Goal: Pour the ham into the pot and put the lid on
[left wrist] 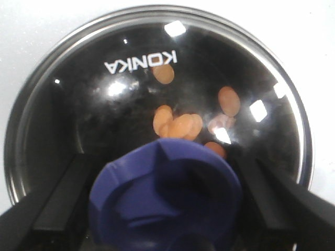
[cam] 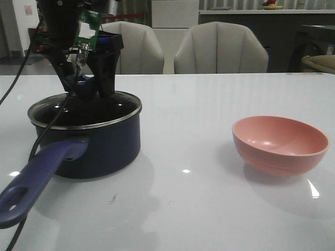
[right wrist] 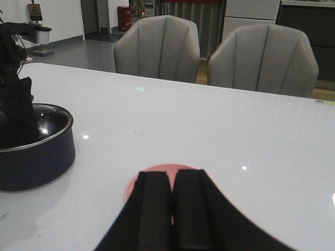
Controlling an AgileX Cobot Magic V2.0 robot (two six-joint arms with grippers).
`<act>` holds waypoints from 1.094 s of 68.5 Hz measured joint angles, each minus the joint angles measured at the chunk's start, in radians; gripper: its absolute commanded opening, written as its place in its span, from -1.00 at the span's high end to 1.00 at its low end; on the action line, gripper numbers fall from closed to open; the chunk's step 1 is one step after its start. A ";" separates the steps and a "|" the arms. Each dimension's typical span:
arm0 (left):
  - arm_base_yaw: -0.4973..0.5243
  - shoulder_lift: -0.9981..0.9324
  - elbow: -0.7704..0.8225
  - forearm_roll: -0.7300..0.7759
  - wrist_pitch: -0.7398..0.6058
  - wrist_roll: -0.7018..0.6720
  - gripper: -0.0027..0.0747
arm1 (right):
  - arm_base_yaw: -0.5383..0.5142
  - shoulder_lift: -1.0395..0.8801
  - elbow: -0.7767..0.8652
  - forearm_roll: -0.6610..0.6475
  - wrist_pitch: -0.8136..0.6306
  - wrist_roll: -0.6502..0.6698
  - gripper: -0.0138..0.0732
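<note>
Left wrist view: six ham [left wrist: 180, 125] pieces under one lid [left wrist: 63, 115].

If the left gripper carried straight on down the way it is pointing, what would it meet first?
The left gripper points down at the lid's knob, which sits between its fingers, so it would meet that first, then the glass lid on the pot.

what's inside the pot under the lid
Through the glass lid, several orange-yellow ham pieces lie on the dark floor of the pot. The lid's navy knob and the left gripper hide whatever lies beneath them.
</note>
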 measured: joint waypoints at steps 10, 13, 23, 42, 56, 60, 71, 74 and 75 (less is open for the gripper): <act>0.000 0.010 -0.041 0.000 0.012 0.000 -0.45 | 0.000 0.000 0.000 0.000 0.000 0.000 0.35; 0.000 0.010 -0.053 0.000 0.010 0.000 -0.45 | 0.000 0.000 0.000 0.000 0.000 0.000 0.35; 0.000 0.002 -0.075 -0.004 0.008 0.000 -0.45 | 0.000 0.000 0.000 0.000 0.000 0.000 0.35; 0.000 -0.102 -0.075 0.005 0.008 0.000 -0.45 | 0.000 0.000 0.000 0.000 0.000 0.000 0.35; 0.000 -0.275 -0.013 0.033 0.008 0.000 -0.45 | 0.000 0.000 0.000 0.000 0.000 0.000 0.35; 0.000 -0.328 0.025 0.038 0.010 0.000 -0.45 | 0.000 0.000 0.000 0.000 0.000 0.000 0.35; 0.000 -0.482 0.172 0.039 -0.027 0.000 -0.45 | 0.000 0.000 0.000 0.000 0.000 0.000 0.35; 0.000 -0.528 0.220 0.042 -0.041 0.000 -0.45 | 0.000 0.000 0.000 0.000 0.000 0.000 0.35; 0.000 -0.541 0.234 0.042 -0.045 0.000 -0.45 | 0.000 0.000 0.000 0.000 0.000 0.000 0.35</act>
